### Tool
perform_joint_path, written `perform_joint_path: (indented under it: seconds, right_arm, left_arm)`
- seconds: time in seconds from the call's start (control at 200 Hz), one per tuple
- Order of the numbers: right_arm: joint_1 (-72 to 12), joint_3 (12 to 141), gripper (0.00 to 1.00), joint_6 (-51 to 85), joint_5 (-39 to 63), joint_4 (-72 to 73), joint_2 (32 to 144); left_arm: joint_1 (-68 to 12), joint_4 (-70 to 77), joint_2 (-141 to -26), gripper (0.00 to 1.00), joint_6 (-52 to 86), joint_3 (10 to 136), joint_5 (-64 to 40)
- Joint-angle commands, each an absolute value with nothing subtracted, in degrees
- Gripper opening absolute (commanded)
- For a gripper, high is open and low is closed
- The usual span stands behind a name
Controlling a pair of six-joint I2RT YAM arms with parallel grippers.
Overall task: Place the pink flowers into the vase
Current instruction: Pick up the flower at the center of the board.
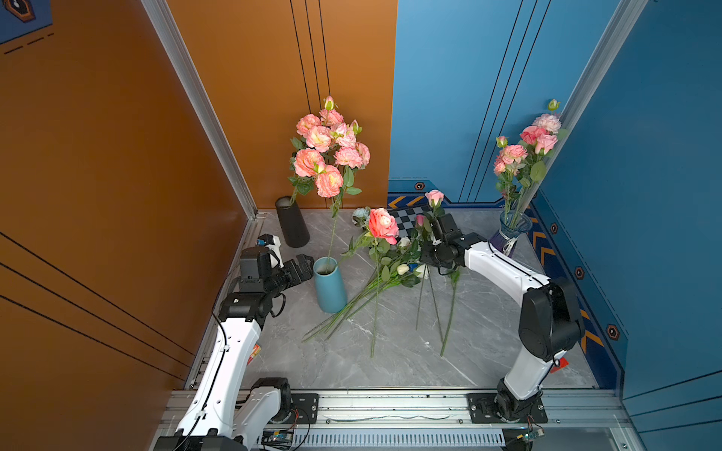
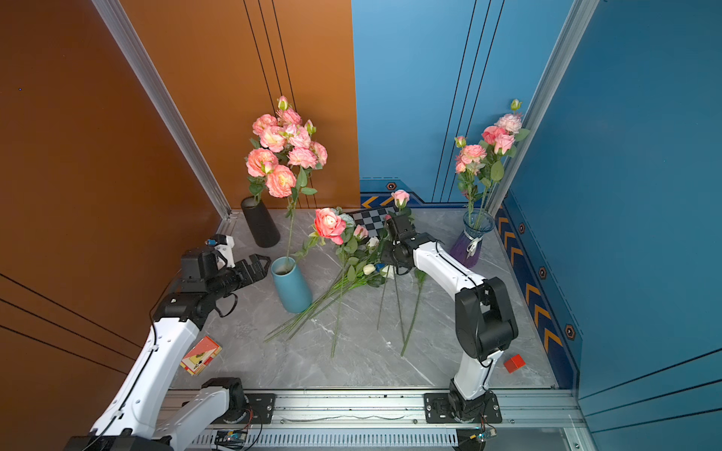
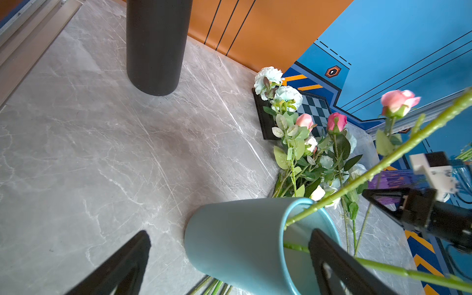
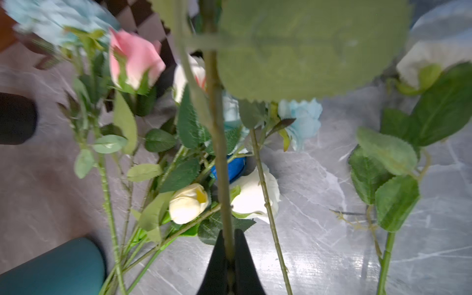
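Right gripper tight on a pink-flower stem.

A grey marbled bench is enclosed by panel walls. An orange wall is seen from 9 to 12 o'clock, and a blue wall from 12 to 3 o'clock. A strip of orange chevrons is printed along the blue wall's foot. The 6 o'clock edge is closed by an aluminium rail. The scene is evenly lit.
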State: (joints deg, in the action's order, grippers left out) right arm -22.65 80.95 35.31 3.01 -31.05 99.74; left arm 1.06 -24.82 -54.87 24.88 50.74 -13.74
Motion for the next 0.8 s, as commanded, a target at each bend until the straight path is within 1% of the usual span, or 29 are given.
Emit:
perform_joint_path:
  seconds: [0.0,0.12,0.3,0.526,0.796]
  right_arm:
    - [-21.71,85.08,0.01,32.63,2.92,-32.52,95.59]
    - [-21.71,92.81,0.01,28.01,-1.1,-32.72,92.71]
    - [-22.87,111.42,0.0,20.77,-7.61,-31.56,93.24]
    - [-29.49,127.06,0.0,10.91,-13.1,-18.79,97.6]
    - [-38.48,137.8,0.0,7.5,-8.31,-4.11,104.16]
  left_arm:
    - [0.61,-24.25,-54.59,0.99,24.48,51.4,-14.59]
    - [0.78,-24.26,-54.32,0.99,24.52,51.87,-14.5]
    - [1.2,-24.17,-54.75,0.99,25.22,53.5,-14.59]
    - [2.1,-23.9,-54.79,0.99,25.58,54.71,-14.76]
    - [4.07,-23.53,-53.89,0.98,26.66,53.66,-15.78]
